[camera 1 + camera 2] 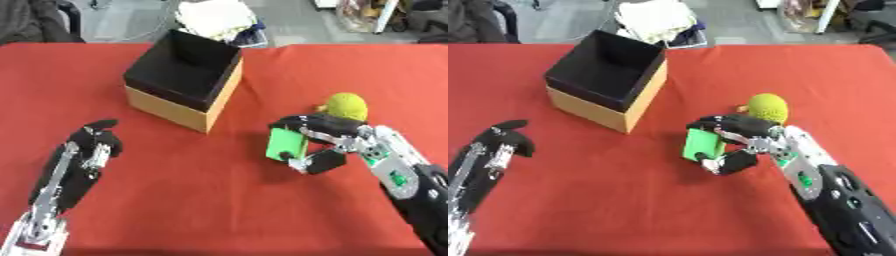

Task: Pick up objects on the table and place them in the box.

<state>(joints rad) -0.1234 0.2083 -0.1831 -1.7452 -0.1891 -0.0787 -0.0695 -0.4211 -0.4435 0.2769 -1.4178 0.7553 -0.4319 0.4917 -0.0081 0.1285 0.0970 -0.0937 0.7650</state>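
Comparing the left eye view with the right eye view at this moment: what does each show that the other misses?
Only the left eye view shows the left arm down to its silver base at the bottom edge. The right eye view shows more red table beyond the right arm. Both show the right robot hand curled round the green block, the yellow-green ball, the box and the left robot hand resting open.

A small bright green block (285, 144) stands on edge on the red worktop (219, 200), pinched between the fingers and thumb of the right robot hand (325, 142). Just behind it lies a yellow-green fuzzy ball (346, 105). The open box (184, 78), black inside with tan sides, stands upright, well apart to the left and farther back.
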